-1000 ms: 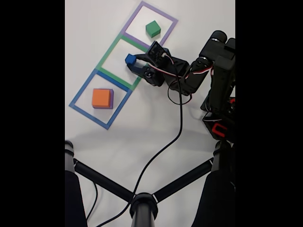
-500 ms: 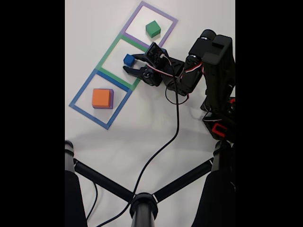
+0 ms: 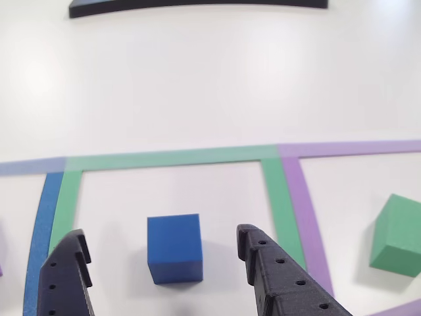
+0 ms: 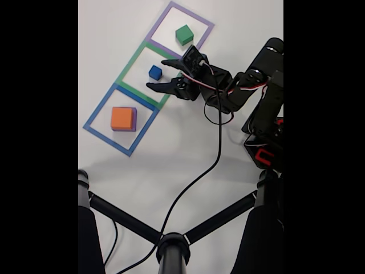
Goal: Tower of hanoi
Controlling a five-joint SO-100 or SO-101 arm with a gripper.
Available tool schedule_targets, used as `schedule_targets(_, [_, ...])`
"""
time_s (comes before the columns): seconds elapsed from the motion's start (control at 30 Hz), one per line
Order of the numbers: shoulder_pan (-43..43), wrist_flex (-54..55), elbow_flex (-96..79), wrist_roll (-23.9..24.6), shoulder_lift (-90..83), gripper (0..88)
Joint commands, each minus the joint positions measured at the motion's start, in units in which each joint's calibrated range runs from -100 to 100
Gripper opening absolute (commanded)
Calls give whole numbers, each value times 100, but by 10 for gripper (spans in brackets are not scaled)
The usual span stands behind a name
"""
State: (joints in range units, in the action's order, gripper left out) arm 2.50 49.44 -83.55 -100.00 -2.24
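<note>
White tabletop (image 4: 171, 148) carries three taped squares in a row. Gripper (image 4: 155, 74) fingers stand apart — the blue cube (image 4: 155, 72) sits free between them inside the green tape square (image 4: 145, 76), touching neither in the other view (image 3: 174, 248). Green block (image 4: 184, 35) rests in the purple tape square (image 4: 181, 31); salmon-orange block (image 4: 122, 118) lies atop the purple block (image 4: 135, 120) in the blue tape square (image 4: 121, 119).

Blue cube (image 4: 155, 72), green block (image 4: 184, 35), orange block (image 4: 122, 118) on purple block (image 4: 135, 120). Surface (image 4: 171, 154) showing white; tape squares blue, green, purple. Hand (image 4: 155, 73) appearing black.
</note>
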Motion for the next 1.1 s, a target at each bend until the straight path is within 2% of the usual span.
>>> schedule_targets(0.0, [212,-1694,-391,0,-2228,155])
schedule_targets(0.2, [600,-4495,-255,0,-4392,1])
schedule_targets(0.4, [1096,-7603,1090,0,-5457,0])
schedule_targets(0.67, [1729,-11245,4043,74,-5562,0])
schedule_targets(0.83, [1889,-12556,5370,662,-5554,0])
schedule_targets(0.97, [1981,-13357,6043,809,-5578,12])
schedule_targets(1.07, [2057,-13382,5952,864,-5690,55])
